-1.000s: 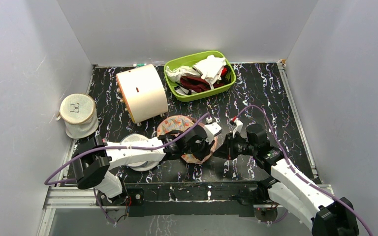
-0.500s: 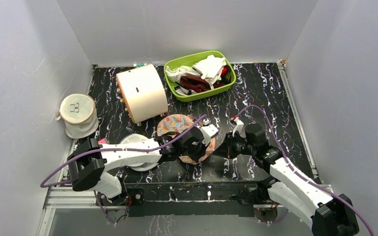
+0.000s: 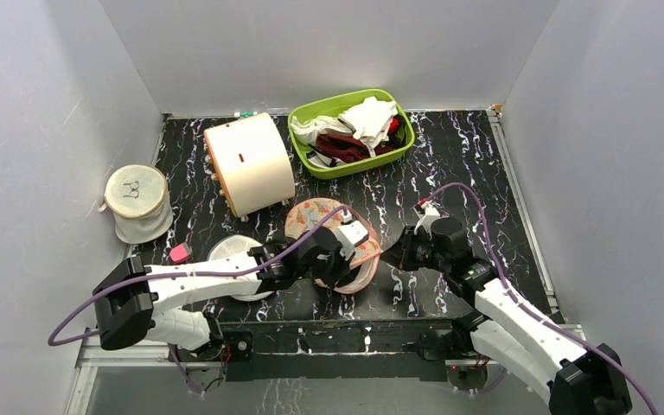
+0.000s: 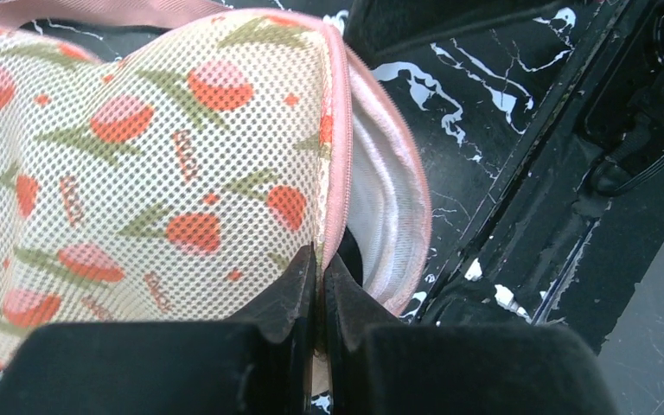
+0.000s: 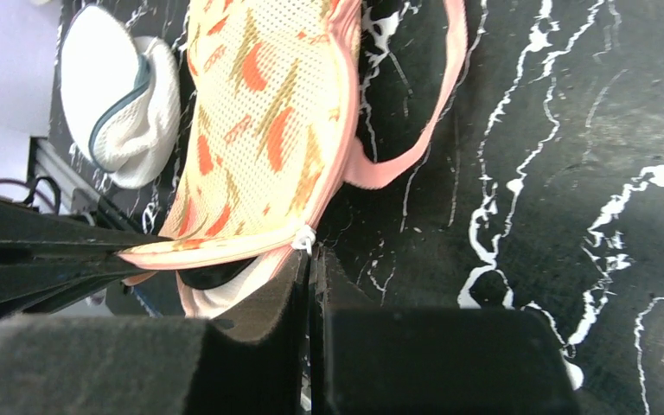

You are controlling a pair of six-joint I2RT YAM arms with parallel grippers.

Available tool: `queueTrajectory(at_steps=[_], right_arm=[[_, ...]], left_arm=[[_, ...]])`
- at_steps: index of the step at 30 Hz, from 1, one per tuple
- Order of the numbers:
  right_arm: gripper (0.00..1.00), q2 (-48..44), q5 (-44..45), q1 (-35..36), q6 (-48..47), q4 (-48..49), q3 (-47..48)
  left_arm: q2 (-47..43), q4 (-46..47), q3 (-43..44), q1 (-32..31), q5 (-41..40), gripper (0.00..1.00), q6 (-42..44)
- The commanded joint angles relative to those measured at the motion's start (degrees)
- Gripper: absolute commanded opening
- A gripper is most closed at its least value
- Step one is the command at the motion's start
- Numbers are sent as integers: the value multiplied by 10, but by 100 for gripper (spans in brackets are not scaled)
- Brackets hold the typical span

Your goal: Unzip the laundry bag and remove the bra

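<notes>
The laundry bag (image 3: 327, 218), peach with a red and green print, lies near the front middle of the table, its zip partly open. My left gripper (image 4: 321, 258) is shut on the pink zip edging of the bag's upper shell (image 4: 156, 164), with pale mesh lining (image 4: 380, 199) showing beside it. My right gripper (image 5: 309, 255) is shut on the white zip pull (image 5: 304, 239) at the bag's (image 5: 268, 130) right edge. A dark sliver of the bra (image 5: 212, 275) shows inside the gap. In the top view the right gripper (image 3: 391, 257) sits just right of the bag.
A green bin (image 3: 402, 147) with white cloths and a dark red garment stands at the back. A white cylinder bag (image 3: 249, 164) lies left of it. A round mesh pouch (image 3: 137, 203) stands at far left. A white mesh disc (image 3: 235, 259) lies beside the left arm.
The left gripper has shut on the bag's zip edging. The right gripper has drawn the zip pull a little toward the back and the bag gapes wider.
</notes>
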Motion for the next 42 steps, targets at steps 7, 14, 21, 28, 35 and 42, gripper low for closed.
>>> queueTrajectory(at_steps=[7,14,21,28,35,42], right_arm=[[0,14,7,-4,-13,77,-3],[0,31,-129,34,-10,105,-42],[0,26,-102,125,35,154,-55],[0,49,-64,175,71,206,-59],[0,48,-59,184,77,211,-62],[0,43,-51,185,72,193,-54]], left_arm=[[-44,-43,-44,3,-20,0,5],[-39,-60,-18,3,3,26,-2],[-32,-31,10,0,82,47,-36],[-25,-28,2,-6,38,48,-56],[-20,-20,-22,-6,38,48,-69],[-2,-16,-27,-6,28,39,-70]])
